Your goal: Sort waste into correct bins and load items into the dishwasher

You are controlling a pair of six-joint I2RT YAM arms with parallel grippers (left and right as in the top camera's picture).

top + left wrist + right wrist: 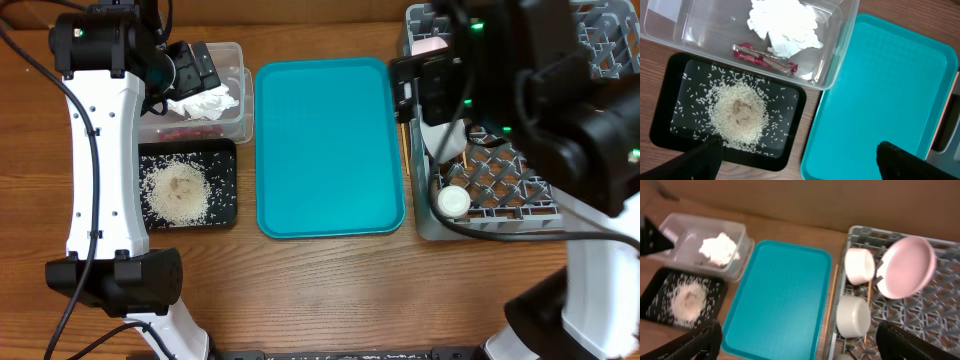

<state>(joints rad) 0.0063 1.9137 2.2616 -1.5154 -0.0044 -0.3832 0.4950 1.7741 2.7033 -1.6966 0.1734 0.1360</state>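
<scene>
The clear tub (670, 25) holds the crumpled napkin (785, 25) and the red-and-silver wrapper (765, 57). In front of it the black tray (665, 100) carries a heap of rice (737, 115). The grey dish rack (940, 310) holds a plate (907, 267) on edge, two bowls (860, 265) (853, 314), a cup (453, 202) and one chopstick (869, 295). Another chopstick (831, 295) lies along the rack's left edge. My left gripper (800, 165) hangs open over the tub and black tray. My right gripper (800, 347) is open and empty above the rack's left side.
The large teal tray (330, 145) lies flat between the bins and the rack with nothing on it. The right arm (560, 90) covers much of the rack from above. A cardboard wall (815, 200) stands behind the table.
</scene>
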